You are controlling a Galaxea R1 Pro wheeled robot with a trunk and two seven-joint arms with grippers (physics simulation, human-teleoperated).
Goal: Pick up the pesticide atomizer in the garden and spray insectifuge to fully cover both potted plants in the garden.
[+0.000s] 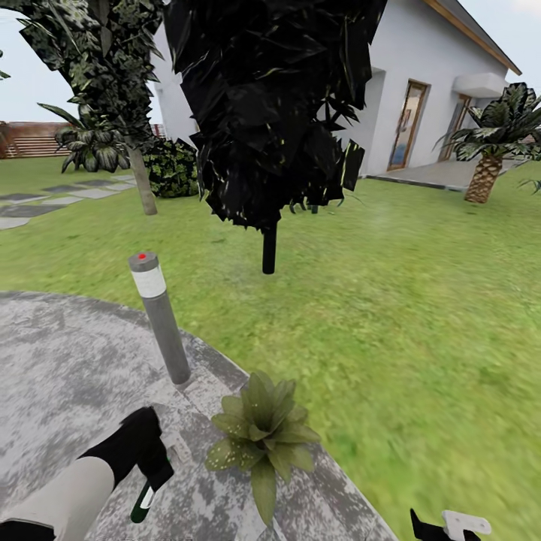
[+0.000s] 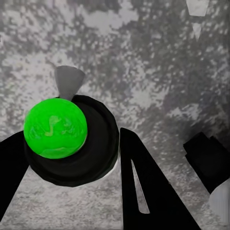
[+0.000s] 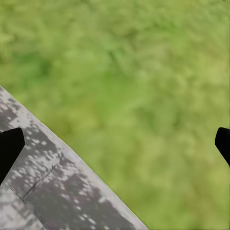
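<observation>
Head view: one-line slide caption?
Left gripper holds the slim dark green spray bottle over the mottled grey patio, beside a low green-leaved potted plant and grey bollard lamp.

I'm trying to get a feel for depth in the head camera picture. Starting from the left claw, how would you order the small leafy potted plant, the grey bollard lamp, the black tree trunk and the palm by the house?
From the left claw, holding the pesticide atomizer:
1. Potted plant, just beside it at the patio edge.
2. Grey bollard lamp, ahead on the paving.
3. Black tree trunk, on the lawn.
4. Palm, far right by the house.

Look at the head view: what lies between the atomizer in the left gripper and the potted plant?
Bare grey paving of the patio; nothing stands between the atomizer, held in the left gripper, and the potted plant.
</observation>
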